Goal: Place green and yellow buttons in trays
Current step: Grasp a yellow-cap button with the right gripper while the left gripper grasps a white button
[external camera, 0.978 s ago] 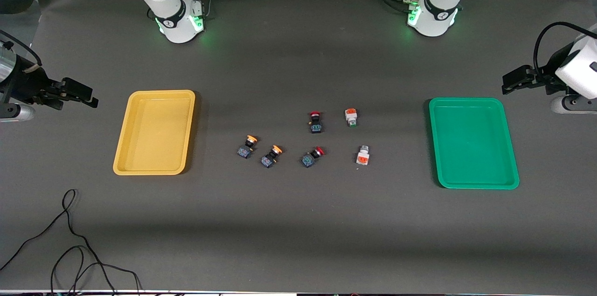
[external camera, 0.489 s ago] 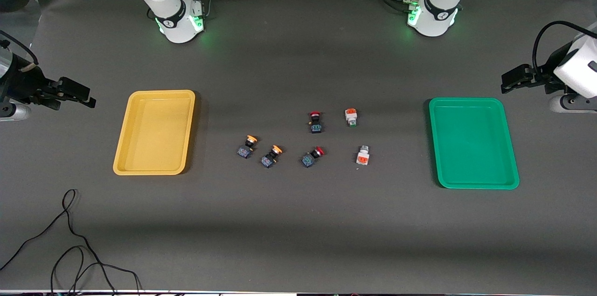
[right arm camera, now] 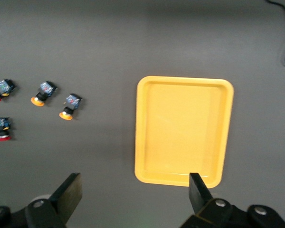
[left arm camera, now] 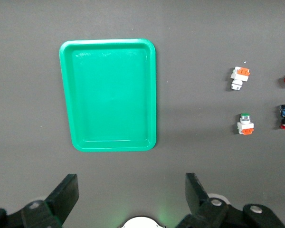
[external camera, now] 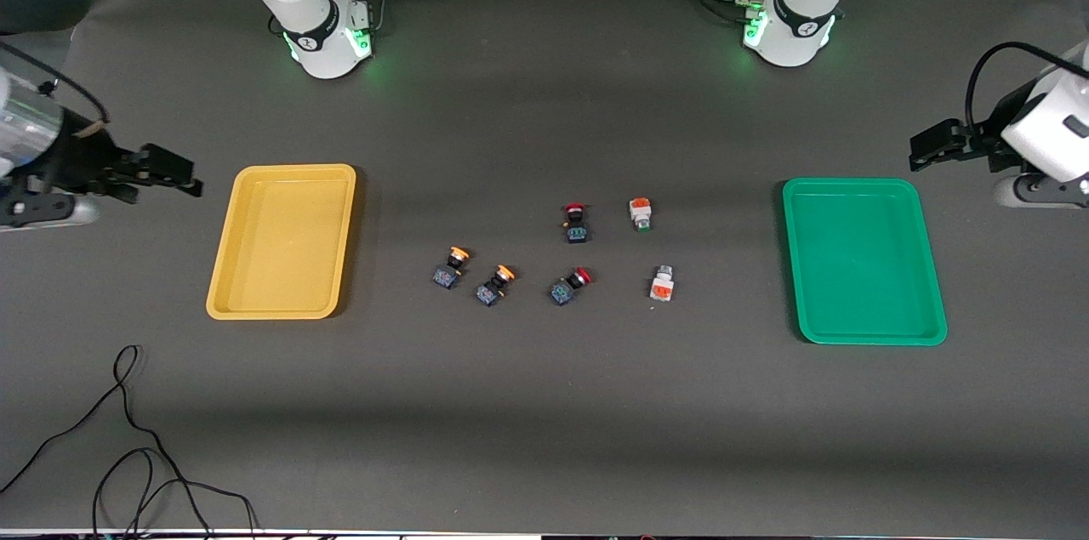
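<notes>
Two yellow-capped buttons (external camera: 449, 268) (external camera: 494, 286) lie mid-table, nearer the yellow tray (external camera: 281, 242). Two white buttons, one green-tipped, lie nearer the green tray (external camera: 863, 259). Both trays are empty. My right gripper (external camera: 191, 174) is open and empty, in the air over the table beside the yellow tray at the right arm's end. Its wrist view shows the gripper (right arm camera: 135, 192), the yellow tray (right arm camera: 184, 130) and the yellow-capped buttons (right arm camera: 43, 92) (right arm camera: 70, 106). My left gripper (external camera: 917, 153) is open and empty over the table by the green tray's corner. Its wrist view shows the gripper (left arm camera: 131, 194), the green tray (left arm camera: 108, 95) and the white buttons (left arm camera: 240, 77) (left arm camera: 245, 124).
Two red-capped black-blue switches (external camera: 576, 223) (external camera: 568, 287) lie among the buttons, between the yellow-capped pair and the white pair. A loose black cable (external camera: 128, 438) lies on the mat near the front edge at the right arm's end.
My right gripper has moved a little toward the yellow tray. My left gripper has edged slightly toward the green tray. The buttons and trays have not moved.
</notes>
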`<state>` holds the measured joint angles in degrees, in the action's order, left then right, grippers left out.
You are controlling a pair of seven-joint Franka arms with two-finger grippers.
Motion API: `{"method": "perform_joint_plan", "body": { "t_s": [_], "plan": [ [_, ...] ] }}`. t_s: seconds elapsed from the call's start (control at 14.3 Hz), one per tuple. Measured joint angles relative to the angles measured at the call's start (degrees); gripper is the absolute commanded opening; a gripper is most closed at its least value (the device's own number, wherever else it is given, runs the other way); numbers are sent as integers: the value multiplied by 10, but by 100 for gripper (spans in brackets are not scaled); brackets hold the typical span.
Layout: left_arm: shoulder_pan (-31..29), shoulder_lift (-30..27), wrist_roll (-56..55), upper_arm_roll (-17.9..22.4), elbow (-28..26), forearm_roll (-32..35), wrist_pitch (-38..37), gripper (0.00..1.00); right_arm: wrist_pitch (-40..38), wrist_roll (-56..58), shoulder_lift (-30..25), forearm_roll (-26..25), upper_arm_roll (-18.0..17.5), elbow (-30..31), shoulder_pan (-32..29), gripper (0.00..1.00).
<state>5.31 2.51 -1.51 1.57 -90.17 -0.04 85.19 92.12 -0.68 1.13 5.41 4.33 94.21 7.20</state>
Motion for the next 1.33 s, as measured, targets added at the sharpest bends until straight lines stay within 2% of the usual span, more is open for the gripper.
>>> {"method": "perform_joint_plan", "body": {
  "t_s": [0.14, 0.28, 0.49, 0.63, 0.84, 1.05, 1.33],
  "plan": [
    [6, -3, -2, -10, -30, 0, 26, 100, 1, -43, 9, 9, -29, 0, 1, 100],
    [8, -13, -26, -37, -76, 0, 67, 100, 17, -95, 23, 12, -69, 0, 2, 100],
    [12, -27, -103, -102, -147, -1, 137, 100, 59, -205, 63, 13, -142, 1, 5, 100],
    [20, -28, -155, -140, -176, -8, 173, 100, 86, -251, 100, 13, -176, 4, 9, 100],
    [71, -27, -250, -168, -207, -13, 217, 100, 159, -274, 151, 13, -188, 33, 17, 100],
    [138, -16, -337, -172, -226, -14, 262, 100, 274, -297, 183, 13, -198, 100, 21, 100],
    [171, 22, -371, -171, -270, -13, 346, 100, 383, -305, 236, 13, -200, 149, 28, 100]
  ]
}}
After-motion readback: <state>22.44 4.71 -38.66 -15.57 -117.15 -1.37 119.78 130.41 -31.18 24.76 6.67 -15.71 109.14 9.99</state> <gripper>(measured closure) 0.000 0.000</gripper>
